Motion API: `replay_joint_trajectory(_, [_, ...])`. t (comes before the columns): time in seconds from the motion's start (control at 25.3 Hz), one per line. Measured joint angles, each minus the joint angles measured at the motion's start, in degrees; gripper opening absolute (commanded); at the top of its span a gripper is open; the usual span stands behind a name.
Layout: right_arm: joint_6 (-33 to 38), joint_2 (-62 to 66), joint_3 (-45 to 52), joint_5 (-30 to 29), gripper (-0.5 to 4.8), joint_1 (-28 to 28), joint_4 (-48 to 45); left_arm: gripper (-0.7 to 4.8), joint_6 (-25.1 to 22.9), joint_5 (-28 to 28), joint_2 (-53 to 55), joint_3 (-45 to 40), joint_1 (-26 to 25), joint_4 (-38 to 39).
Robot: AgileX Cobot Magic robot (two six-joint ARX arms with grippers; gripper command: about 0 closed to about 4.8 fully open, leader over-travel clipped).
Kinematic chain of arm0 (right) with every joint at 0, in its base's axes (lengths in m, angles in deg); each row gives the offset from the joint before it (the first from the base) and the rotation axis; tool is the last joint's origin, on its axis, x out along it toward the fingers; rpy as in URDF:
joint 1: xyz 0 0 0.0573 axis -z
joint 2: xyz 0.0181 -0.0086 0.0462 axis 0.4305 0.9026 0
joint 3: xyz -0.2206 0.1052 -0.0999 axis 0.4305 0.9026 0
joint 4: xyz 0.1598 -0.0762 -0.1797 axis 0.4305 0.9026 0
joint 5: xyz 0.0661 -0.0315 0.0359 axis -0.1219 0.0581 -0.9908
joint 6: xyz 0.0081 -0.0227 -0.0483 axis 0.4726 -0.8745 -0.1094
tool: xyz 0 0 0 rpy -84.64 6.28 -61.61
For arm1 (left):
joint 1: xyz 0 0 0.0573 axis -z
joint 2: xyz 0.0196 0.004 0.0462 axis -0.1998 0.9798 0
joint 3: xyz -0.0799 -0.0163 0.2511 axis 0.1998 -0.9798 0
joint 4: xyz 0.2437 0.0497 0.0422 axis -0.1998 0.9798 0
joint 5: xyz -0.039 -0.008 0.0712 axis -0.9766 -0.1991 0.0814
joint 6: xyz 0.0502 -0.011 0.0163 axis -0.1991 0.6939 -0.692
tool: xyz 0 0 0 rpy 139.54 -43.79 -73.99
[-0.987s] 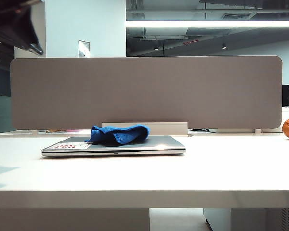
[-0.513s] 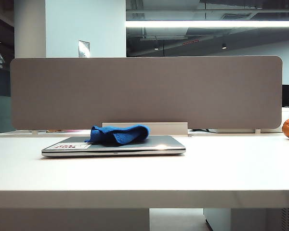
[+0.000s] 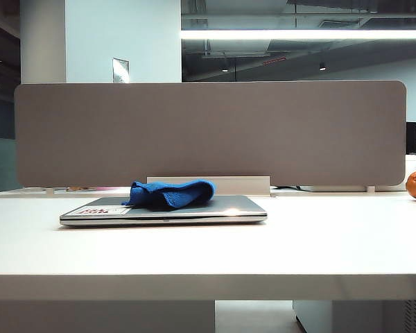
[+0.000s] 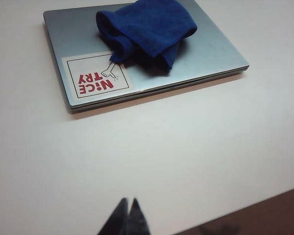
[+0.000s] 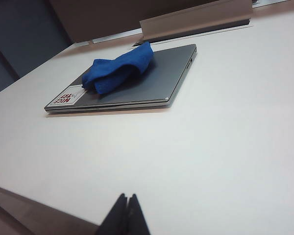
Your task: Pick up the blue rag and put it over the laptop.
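Soft royal-blue microfibre rag [image 4: 147, 30] sits bunched on the thin silver-grey laptop [image 4: 210, 49], at 12 o'clock from both my claws, left [image 4: 127, 215] and right [image 5: 127, 211], pressed together, empty over the white tabletop [image 4: 186, 147]. Best just back away clean, no snagging it.

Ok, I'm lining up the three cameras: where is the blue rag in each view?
Exterior: rag bunched on the laptop, left of centre.
Left wrist: rag on the lid, far from the shut left tool.
Right wrist: rag on the lid, beyond the shut right tool.
Shared landmark: the sticker.
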Motion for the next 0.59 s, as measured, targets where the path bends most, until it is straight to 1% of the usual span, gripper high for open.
replay_joint_trajectory(0.16, [0.0,0.0,0.0,0.0,-0.01,0.0,0.0,-0.05,0.0,0.0,0.0,0.0,0.0,0.0])
replay_joint_trajectory(0.24, [0.0,0.0,0.0,0.0,-0.01,0.0,0.0,-0.05,-0.8,0.2,0.0,0.0,0.0,0.0])
replay_joint_trajectory(0.32, [0.0,0.0,0.0,0.0,-0.01,0.0,0.0,-0.05,-1.7,1.6,0.0,0.0,0.0,-0.3])
replay_joint_trajectory(0.39, [0.0,0.0,0.0,0.0,-0.01,0.0,0.0,-0.05,-2.7,4.4,0.1,0.0,0.0,-1.1])
replay_joint_trajectory(0.43, [0.0,0.0,0.0,0.0,0.0,0.0,0.0,-0.05,-3.1,7.4,0.0,-0.5,-0.2,-3.1])
replay_joint_trajectory(0.47, [0.0,0.0,0.0,0.0,-0.01,0.0,0.0,-0.05,-3.3,8.9,0.0,-1.4,-1.3,-5.4])
replay_joint_trajectory(0.59, [0.0,0.0,0.0,0.0,0.0,0.0,0.0,-0.05,-3.2,9.6,-2.2,-5.4,-5.8,-11.3])
